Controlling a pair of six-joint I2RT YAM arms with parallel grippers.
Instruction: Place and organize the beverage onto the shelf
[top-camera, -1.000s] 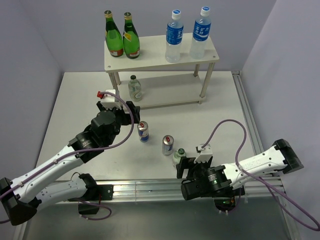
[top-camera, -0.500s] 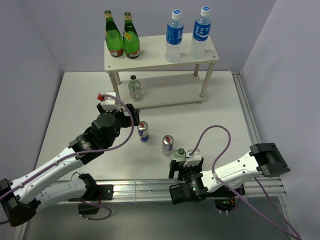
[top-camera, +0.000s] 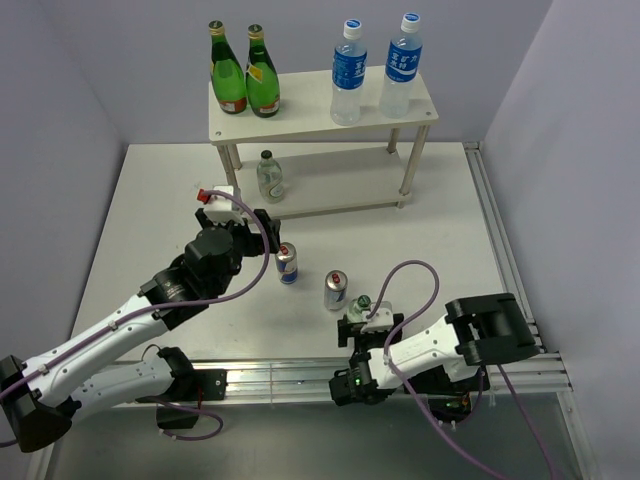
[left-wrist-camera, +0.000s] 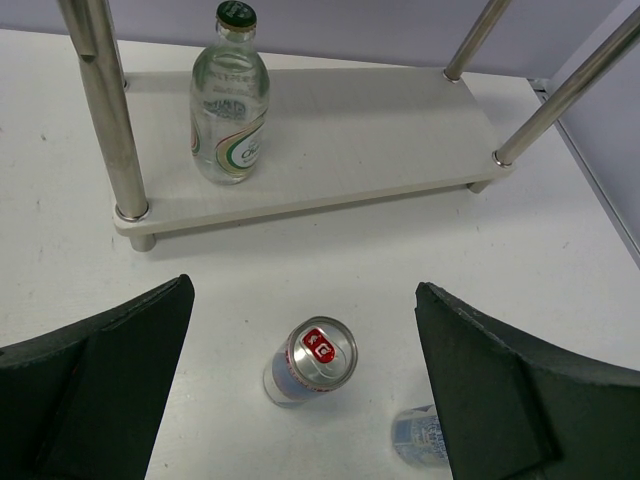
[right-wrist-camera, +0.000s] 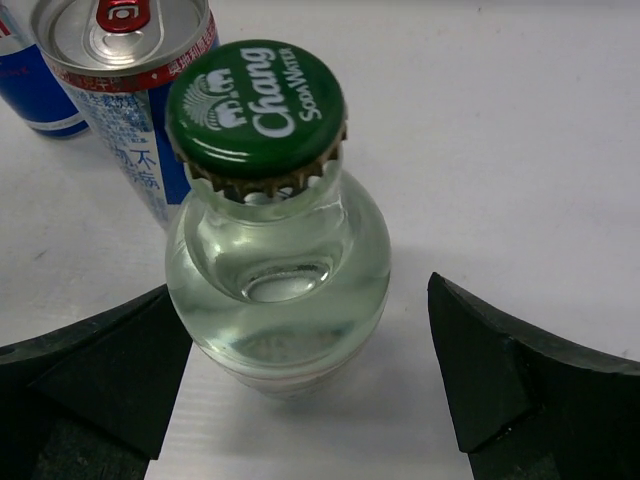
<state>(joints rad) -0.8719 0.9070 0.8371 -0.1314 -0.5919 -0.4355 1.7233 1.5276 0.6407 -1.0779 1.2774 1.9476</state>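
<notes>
Bottle (right-wrist-camera: 275, 290) beside can (right-wrist-camera: 128, 95), perhaps touching

small bottle (top-camera: 359, 305) half hidden behind right arm (top-camera: 432, 345); 1 can (right-wrist-camera: 30, 90) edge-cropped.

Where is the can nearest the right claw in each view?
Top: can near centre, just beyond the loose bottle.
Left wrist: bottom edge, right of centre, only partly seen.
Right wrist: top left, behind the bottle.
Shared landmark: the other can, left of it in every view.

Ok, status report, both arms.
Left gripper open, facing a can. Right gripper open, straddling green-capped bottle. Second can close beside that bottle.
</notes>
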